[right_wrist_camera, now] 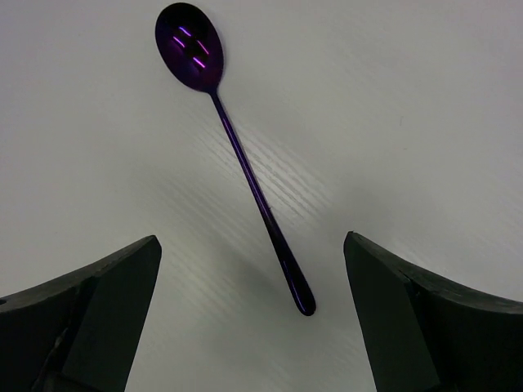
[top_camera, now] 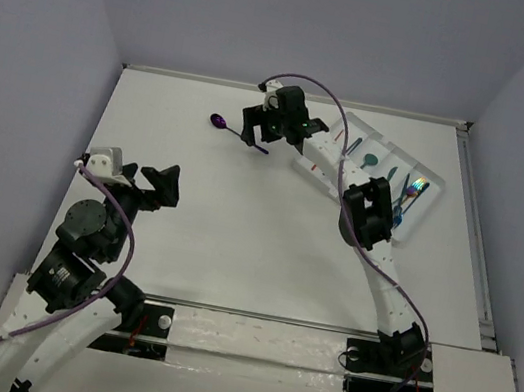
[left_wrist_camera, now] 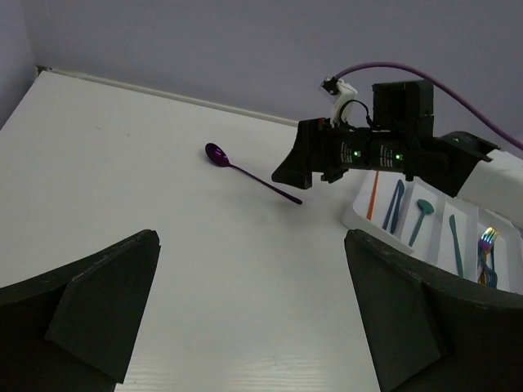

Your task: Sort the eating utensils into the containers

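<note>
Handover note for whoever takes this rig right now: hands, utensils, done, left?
Left hand: open, empty, over bare table, clear of the utensils.
Right hand: open, poised over the handle of the purple spoon, not gripping.
Spoon lies flat on the table, outside the tray.
Done: orange stick, teal pieces and a rainbow fork lie in the tray's compartments.
To do: grasp the spoon, place it in a compartment.

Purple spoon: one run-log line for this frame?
purple spoon: flat on table, outside tray | right gripper: open, over handle, not touching | left gripper: open, far from spoon
</note>
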Robot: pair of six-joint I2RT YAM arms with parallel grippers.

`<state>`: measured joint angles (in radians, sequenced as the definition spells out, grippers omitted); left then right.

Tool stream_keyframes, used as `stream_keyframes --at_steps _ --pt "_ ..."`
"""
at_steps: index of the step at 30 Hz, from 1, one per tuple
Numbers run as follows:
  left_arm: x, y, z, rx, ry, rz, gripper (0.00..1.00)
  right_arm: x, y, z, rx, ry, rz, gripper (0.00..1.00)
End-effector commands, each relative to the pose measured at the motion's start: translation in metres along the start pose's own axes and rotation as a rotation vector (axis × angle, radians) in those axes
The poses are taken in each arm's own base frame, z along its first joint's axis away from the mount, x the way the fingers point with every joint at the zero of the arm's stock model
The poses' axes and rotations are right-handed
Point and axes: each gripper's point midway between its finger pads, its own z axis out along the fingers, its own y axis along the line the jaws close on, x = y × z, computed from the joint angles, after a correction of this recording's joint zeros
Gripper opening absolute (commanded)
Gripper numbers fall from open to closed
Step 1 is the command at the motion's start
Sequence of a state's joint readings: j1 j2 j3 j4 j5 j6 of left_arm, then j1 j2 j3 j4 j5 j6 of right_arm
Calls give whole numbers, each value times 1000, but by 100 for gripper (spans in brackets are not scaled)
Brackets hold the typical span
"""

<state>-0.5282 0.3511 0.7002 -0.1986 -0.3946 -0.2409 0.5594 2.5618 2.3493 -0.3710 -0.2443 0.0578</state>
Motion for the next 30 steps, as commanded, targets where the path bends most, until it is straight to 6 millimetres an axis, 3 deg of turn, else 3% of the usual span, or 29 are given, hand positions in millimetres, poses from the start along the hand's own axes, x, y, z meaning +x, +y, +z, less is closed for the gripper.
stream_keyframes --at_steps 1,6,11,12,14,15,19,21,24,25,26,28,30 --pt "-15 2 -3 -16 -62 -28 99 -10 -9 9 74 -25 -57 100" --pt "-13 -2 -4 2 -57 -27 99 -6 -4 21 83 -23 -119 100" --pt "-17 1 -7 -5 -70 -33 99 15 -11 32 122 21 -132 100" --pt "-16 0 -7 -4 -70 -33 99 26 -13 34 128 57 -128 97" --pt "-16 0 -7 1 -69 -33 99 28 -14 34 129 65 -129 93" --pt "-17 -1 -7 5 -72 -35 99 29 -8 32 127 73 -131 85" --pt "-18 -2 -8 12 -75 -38 99 51 -5 29 130 148 -135 69" --pt "-21 -1 -9 10 -83 -39 99 70 -8 28 151 206 -160 64" --pt "-21 -2 -10 16 -87 -42 99 74 1 24 166 218 -208 56" --pt "-22 -2 -10 19 -88 -42 99 93 4 24 159 257 -213 52" --pt "-23 -2 -11 22 -93 -43 99 83 6 19 158 230 -219 49" --pt "-23 -3 -11 26 -94 -46 99 99 10 16 151 264 -228 36" --pt "-24 -4 -12 34 -98 -49 99 101 17 8 135 281 -242 26"
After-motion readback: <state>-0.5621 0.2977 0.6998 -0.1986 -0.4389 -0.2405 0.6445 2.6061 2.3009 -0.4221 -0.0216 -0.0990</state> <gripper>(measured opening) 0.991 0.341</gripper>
